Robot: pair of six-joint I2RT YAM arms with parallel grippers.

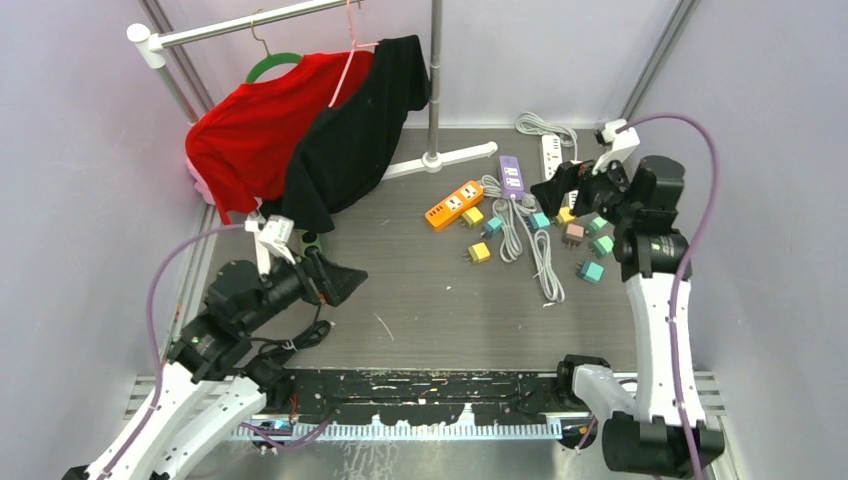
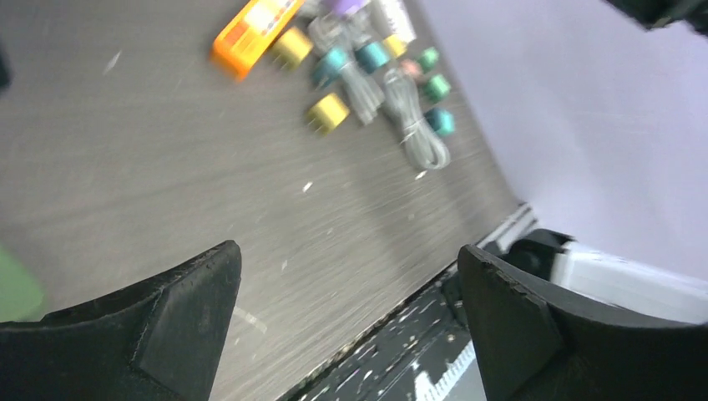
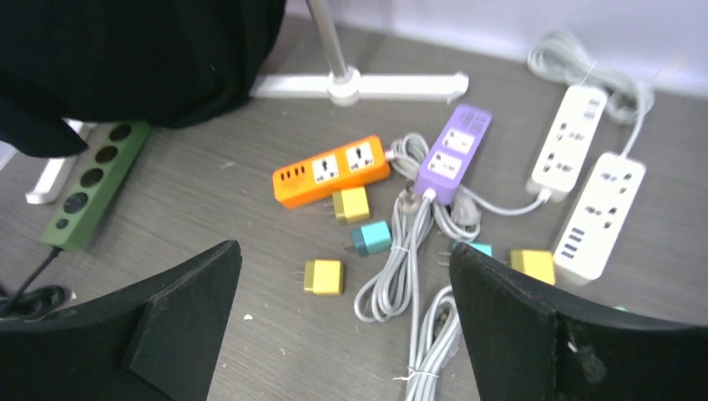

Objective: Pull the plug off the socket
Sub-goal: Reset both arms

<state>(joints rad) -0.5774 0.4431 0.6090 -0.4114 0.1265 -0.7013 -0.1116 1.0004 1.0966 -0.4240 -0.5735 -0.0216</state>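
An orange power strip [image 3: 330,171] lies mid-table, with a purple strip [image 3: 453,152] and two white strips [image 3: 569,138] to its right. Their visible sockets show no plug seated. Loose cube plugs lie around them: a yellow one [image 3: 352,204] against the orange strip's near side, a teal one [image 3: 371,237] and another yellow one [image 3: 324,276]. A green strip [image 3: 92,182] runs partly under a black garment, its sockets in view and empty. My right gripper [image 3: 345,284] is open and empty, hovering above the plugs [image 1: 560,185]. My left gripper [image 2: 349,284] is open and empty over bare table at the left [image 1: 340,280].
A clothes rack with a red shirt [image 1: 250,130] and a black garment [image 1: 350,140] stands at the back left, its white foot [image 1: 440,160] reaching toward the strips. Bundled grey cords [image 3: 409,267] lie among the plugs. Purple walls close in on both sides.
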